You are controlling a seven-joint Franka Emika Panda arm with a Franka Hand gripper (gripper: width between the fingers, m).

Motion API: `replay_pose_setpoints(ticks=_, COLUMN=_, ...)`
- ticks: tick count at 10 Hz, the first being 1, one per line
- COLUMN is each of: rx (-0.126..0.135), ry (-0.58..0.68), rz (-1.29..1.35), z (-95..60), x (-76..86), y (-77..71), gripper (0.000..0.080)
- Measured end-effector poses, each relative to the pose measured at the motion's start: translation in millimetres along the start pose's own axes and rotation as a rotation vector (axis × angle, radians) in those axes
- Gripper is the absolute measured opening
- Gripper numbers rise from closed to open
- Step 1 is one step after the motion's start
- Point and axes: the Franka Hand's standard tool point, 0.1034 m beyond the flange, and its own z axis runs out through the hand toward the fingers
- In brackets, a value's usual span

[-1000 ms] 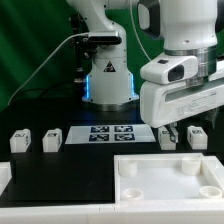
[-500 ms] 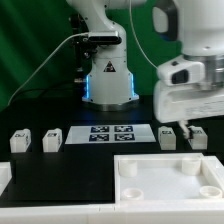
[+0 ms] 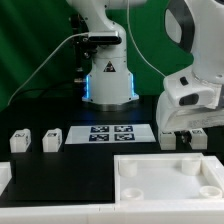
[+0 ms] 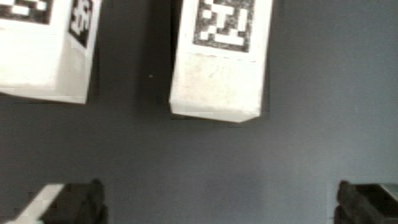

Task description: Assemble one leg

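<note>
Your exterior camera stands beyond the front edge of the worktop (image 3: 60,165), slightly above it, and faces the robot base (image 3: 108,78) at the back edge. It sits far enough off to take in the tabletop (image 3: 160,159) by the front edge, the marker board (image 3: 108,133) mid-worktop and the row of 4 legs (image 3: 52,139). Your wrist camera looks down at a slant on the dark worktop from very near, with both fingertips (image 4: 68,205) in shot. The 2 views share the 2 legs under the gripper (image 3: 186,131), toward the exterior view's right.
</note>
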Motion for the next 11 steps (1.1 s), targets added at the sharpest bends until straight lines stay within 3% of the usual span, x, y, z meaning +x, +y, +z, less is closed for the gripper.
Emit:
replay_pose_setpoints(ticks=3, rx=-0.002, ry=-0.31, rz=-0.002, z=3.0, x=-6.3, y=-0.5, gripper=0.0649)
replay_pose_setpoints(ticks=4, rx=0.0, ry=-0.358, rz=-0.003, z=5.1, x=-4.1, y=-1.0, gripper=0.0649)
replay_pose_setpoints(ticks=11, rx=-0.024, ry=-0.415, rz=0.025, z=27.5, x=-19.8, y=-4.6, gripper=0.0649)
